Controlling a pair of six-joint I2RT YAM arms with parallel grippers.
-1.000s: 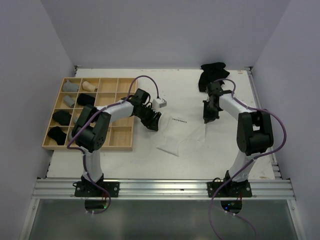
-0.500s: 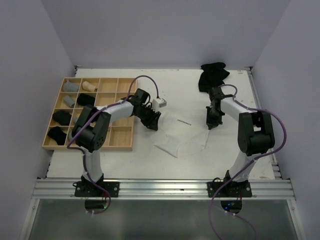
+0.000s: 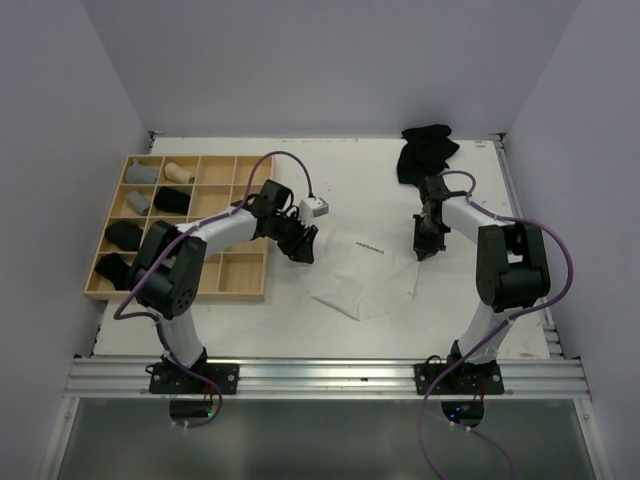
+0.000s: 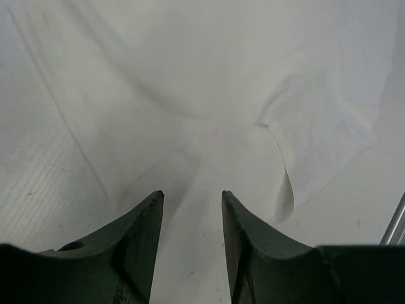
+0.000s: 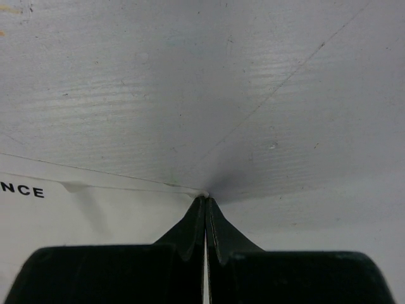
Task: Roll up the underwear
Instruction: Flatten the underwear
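A white underwear point(image 3: 365, 275) lies spread flat on the table between the two arms, with a printed label near its far edge. My left gripper point(image 3: 300, 247) hovers at its left side. In the left wrist view the left gripper point(image 4: 190, 197) stands open, and the creased white cloth point(image 4: 221, 95) lies under and beyond the fingers with nothing held between them. My right gripper point(image 3: 421, 250) sits at the garment's right edge. In the right wrist view the right gripper point(image 5: 204, 196) is shut, pinching the corner of the white cloth point(image 5: 95, 215).
A pile of black underwear point(image 3: 425, 150) lies at the back right, just behind the right arm. A wooden grid tray point(image 3: 240, 275) stands at the left, holding grey, beige and black rolls point(image 3: 125, 233) in its left compartments. Walls close in on three sides.
The right gripper has moved slightly nearer and to the right, drawing the white cloth's right edge with it. The left arm has swung a little toward the tray, its gripper still open.
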